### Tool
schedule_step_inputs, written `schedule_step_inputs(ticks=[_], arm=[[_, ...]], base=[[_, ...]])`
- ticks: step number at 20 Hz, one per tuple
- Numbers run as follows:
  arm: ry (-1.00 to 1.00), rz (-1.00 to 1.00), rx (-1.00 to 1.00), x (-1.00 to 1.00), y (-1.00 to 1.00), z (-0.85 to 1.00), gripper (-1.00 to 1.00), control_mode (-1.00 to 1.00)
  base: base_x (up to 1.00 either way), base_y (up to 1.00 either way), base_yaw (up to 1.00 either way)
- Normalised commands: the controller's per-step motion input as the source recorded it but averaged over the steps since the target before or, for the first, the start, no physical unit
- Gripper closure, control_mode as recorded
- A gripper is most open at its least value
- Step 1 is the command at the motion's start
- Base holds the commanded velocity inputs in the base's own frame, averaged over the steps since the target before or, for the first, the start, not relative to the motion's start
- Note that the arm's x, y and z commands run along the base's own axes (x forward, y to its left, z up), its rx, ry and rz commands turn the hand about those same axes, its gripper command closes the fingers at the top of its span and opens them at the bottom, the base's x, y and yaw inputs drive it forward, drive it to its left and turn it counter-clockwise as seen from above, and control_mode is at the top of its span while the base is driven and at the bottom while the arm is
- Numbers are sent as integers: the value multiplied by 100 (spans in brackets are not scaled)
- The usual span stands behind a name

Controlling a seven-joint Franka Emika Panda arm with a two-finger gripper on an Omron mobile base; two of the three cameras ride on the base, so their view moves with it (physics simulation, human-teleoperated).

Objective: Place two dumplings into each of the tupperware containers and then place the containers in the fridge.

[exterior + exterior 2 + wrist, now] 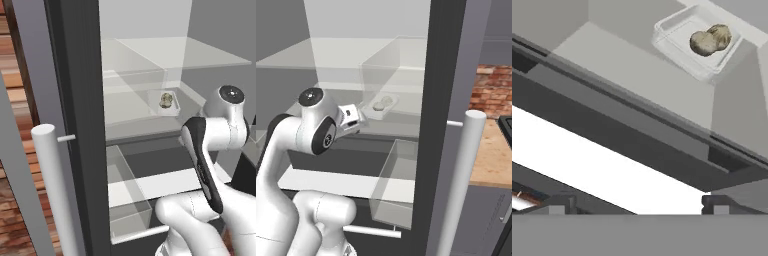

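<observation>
The fridge [80, 125] stands open in front of me. On a glass shelf inside sits a pale grey-white tupperware container [175, 106] [372, 110] [668, 41] with two tan-brown dumplings [166, 100] [382, 103] [710, 40] lying side by side in it. My gripper [637, 204] [362, 119] is open, its two fingertips [716, 202] wide apart with nothing between them. It hovers in front of the shelf's edge, short of the container and a little below it, touching nothing.
The fridge door's long pale handle [55, 190] [461, 175] rises close to the base. A clear drawer [125, 195] [396, 180] juts out below the shelf, above a white ledge [602, 170]. Another glass shelf [190, 55] hangs overhead. A wooden counter [491, 150] lies to the right.
</observation>
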Motion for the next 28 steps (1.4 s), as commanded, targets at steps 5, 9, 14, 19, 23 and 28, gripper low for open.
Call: schedule_step_inputs(ticks=[5, 9, 14, 19, 23, 28], arm=[[8, -44, 30, -38, 1, 0, -100, -100], [15, -37, 7, -18, 40, 7, -100, -100], [17, -2, 3, 0, 14, 22, -100, -100], [15, 1, 15, -10, -1, 14, -100, -100], [0, 0, 2, -44, -2, 0, -100, -100], [-4, 0, 0, -59, -5, 0, -100, -100]], base=[[0, 0, 0], [0, 0, 0], [0, 0, 0], [0, 0, 0], [0, 0, 0], [0, 0, 0]])
